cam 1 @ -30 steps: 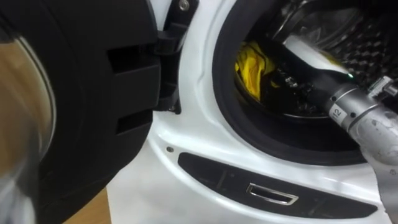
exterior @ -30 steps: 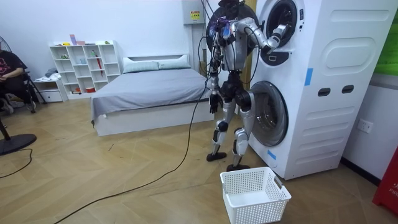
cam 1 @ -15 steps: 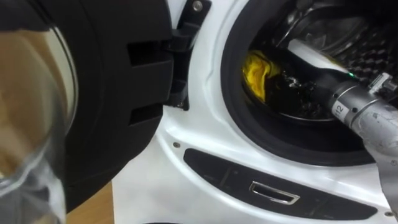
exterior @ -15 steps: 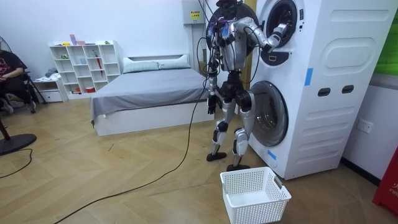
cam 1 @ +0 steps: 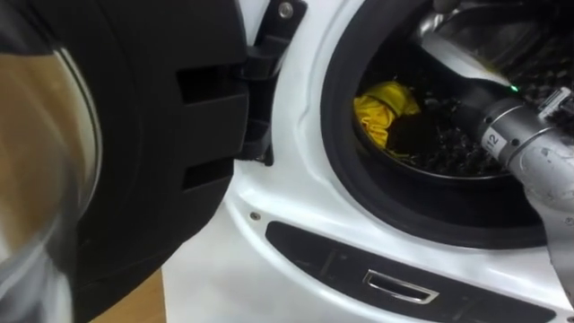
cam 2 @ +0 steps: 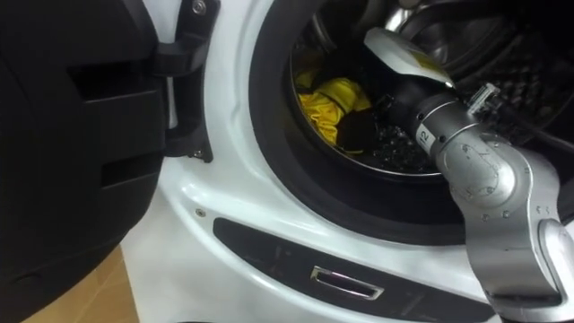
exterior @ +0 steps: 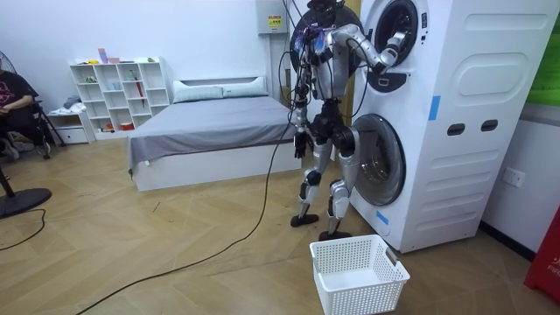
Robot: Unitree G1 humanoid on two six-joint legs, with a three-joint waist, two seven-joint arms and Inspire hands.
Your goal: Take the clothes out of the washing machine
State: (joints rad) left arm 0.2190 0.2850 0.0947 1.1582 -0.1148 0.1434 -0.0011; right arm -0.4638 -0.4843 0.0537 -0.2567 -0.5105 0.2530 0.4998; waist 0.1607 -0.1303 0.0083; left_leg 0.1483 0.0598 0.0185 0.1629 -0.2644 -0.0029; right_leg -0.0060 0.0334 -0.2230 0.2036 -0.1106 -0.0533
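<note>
A: Quick, where's the robot?
B: Standing close up to the stacked white units, facing the upper washing machine (exterior: 418, 70). White basket (exterior: 359, 273) sits on the floor by its feet, just in front of the lower machine (exterior: 378, 171).

A: Door?
B: Upper door (cam 1: 134, 144) is swung open to the robot's left, dark inner face showing, w/ hinge (cam 1: 265, 54) at its edge. A dark rubber seal (cam 1: 339, 135) rings the opening.

A: Clothes?
B: One yellow cloth (cam 1: 381, 106), bunched up, inside the drum (cam 1: 543, 85) at the front-left, just behind the seal.

A: Hands?
B: Right arm goes in thru the opening. The right robot hand (cam 2: 360, 130) is a dark shape inside the drum, just beside the yellow cloth on its right and prob. touching it. It's closing, but can't tell if it's grasping the cloth; too dark in there. Left robot hand (exterior: 300, 144) hangs low by the hip in the room view; too small to tell its state.

A: Anything else?
B: Below the opening there's a dark panel (cam 1: 314, 256) w/ a chrome slot (cam 1: 401, 287). Further off: bed (exterior: 210, 131) w/ grey cover, white shelf (exterior: 118, 92) beside it, and a person (exterior: 13, 101) seated at the room view's left edge, well apart from the robot.
</note>
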